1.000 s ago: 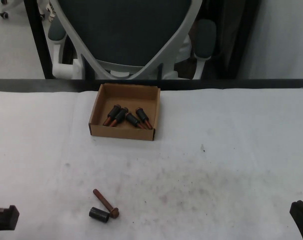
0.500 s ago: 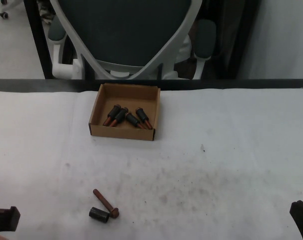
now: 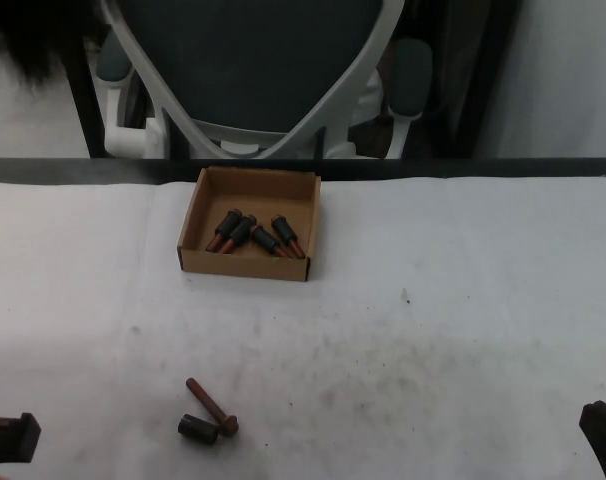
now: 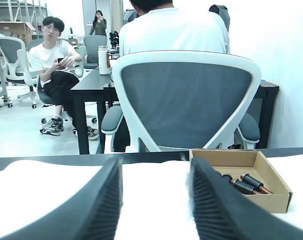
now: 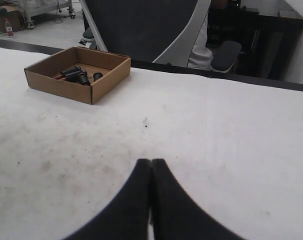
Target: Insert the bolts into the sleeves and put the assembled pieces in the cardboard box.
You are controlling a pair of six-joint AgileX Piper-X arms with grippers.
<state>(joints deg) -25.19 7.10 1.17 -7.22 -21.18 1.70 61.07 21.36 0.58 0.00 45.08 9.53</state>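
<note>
Surface (image 3: 463,300): white cover, grey smudges toward the near middle.

Box (image 3: 197,222): shallow, open-topped brown cardboard, close to the far edge, left of centre. It holds four assembled pieces (image 3: 241,231), each a black sleeve over the head end of a rust-brown bolt, with the brown shank sticking out. They lie flat in a loose row; two slant one way and two the other.

Loose bolt (image 3: 208,402): rust-brown, lying flat near the near edge, left of centre, well apart from the box. Its shank points toward the far left corner and its head is at the near end.

Loose sleeve (image 3: 197,429): short black cylinder on its side, just beside the bolt head. Cannot tell whether they touch.

Left gripper (image 4: 154,200): at the near left corner, fingers apart, nothing between them.

Right gripper (image 5: 151,200): at the near right corner, well above the surface, fingers together, holding nothing.
</note>
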